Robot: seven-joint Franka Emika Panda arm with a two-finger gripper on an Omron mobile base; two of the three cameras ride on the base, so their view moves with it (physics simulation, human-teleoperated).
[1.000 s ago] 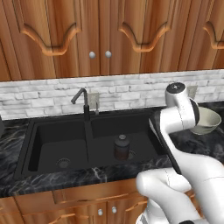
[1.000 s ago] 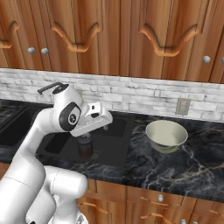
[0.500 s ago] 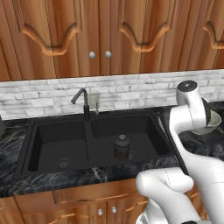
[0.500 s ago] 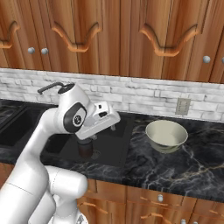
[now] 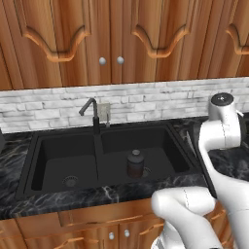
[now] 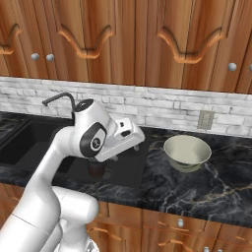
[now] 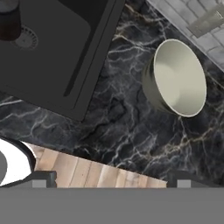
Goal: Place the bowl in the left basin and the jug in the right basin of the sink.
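Note:
The dark jug (image 5: pixel 135 164) stands upright beside the drain in the right basin (image 5: pixel 163 154) of the black sink; the left basin (image 5: pixel 56 163) holds nothing. On the counter right of the sink sits the cream bowl (image 6: pixel 187 151), upright. In the hand view the bowl (image 7: pixel 180 78) lies at upper right, the jug (image 7: pixel 9 19) at the top left corner. My gripper (image 7: pixel 112 179) is open and empty, held above the counter's front edge between sink and bowl. My hand (image 6: pixel 125 135) hangs over the sink's right rim. The arm hides the bowl in the left base view.
A dark gooseneck faucet (image 5: pixel 92 114) rises behind the divider. A wall outlet (image 6: pixel 205 119) sits on the brick backsplash behind the bowl. Black marble counter (image 6: pixel 216 182) stretches right of the sink, and wooden cabinets hang above.
The arm has swung right, from over the right basin toward the counter with the bowl. The jug and bowl have not moved. The gripper stays open.

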